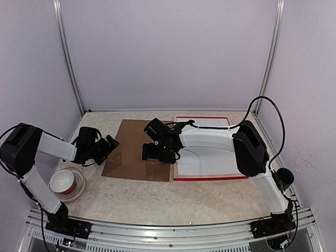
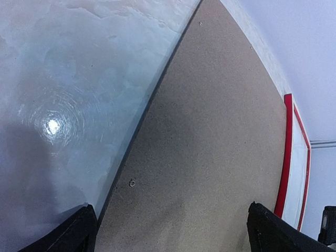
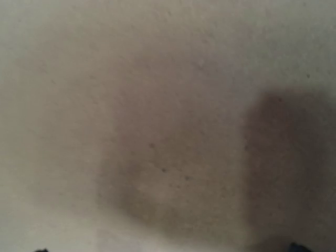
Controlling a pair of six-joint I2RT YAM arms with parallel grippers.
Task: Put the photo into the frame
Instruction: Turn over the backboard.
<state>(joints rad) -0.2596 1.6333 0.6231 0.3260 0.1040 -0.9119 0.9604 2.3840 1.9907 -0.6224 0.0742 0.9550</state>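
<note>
Looks early: frame (image 1: 210, 178) lies flat at right w/ only white showing inside, photo's cat print not visible anywhere; left gripper (image 1: 109, 146) & right gripper (image 1: 149, 155) both splayed, empty, at brown backing board (image 1: 128, 163).

The pale marbled table (image 1: 157, 197) carries a brown board (image 1: 126, 152) lying flat near the middle, a red frame (image 1: 210, 178) flat just beside it on the right, and a white bowl (image 1: 63, 181) in a clear dish (image 1: 80, 184) at the left front
</note>
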